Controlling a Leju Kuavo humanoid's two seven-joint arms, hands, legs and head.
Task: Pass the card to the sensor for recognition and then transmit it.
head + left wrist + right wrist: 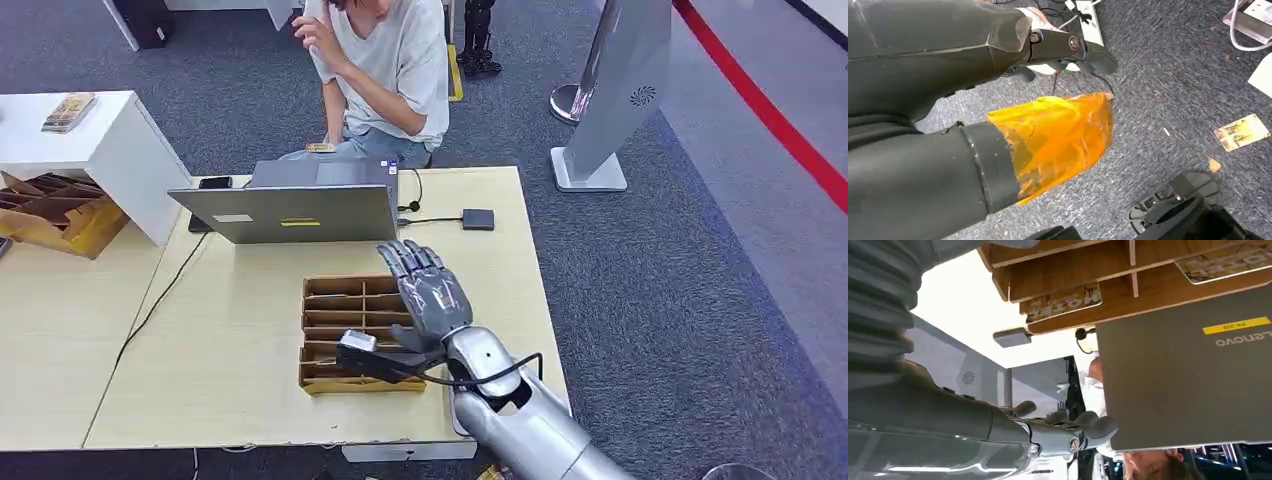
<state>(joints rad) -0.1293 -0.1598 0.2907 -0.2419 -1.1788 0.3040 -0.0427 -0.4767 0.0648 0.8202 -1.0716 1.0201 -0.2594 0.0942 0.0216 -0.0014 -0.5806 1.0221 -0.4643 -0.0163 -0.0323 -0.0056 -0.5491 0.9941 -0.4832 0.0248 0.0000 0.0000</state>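
Open laptop (290, 212) walls off table's far side, bare tabletop (225, 350) beside divider tray (345, 300)

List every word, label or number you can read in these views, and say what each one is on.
"Lenovo": on the laptop lid, seen upside down in the right wrist view.
"PA-209" (roughly; small): on the yellow sticker on that lid.
"HOTEL": on a card lying in the wooden tray, also upside down.
Print on the second card in the tray: too blurred to read.
Card on the carpet: picture only, illegible.

A person (385, 70) sits behind an open grey laptop (290, 212) on the wooden table (230, 350)
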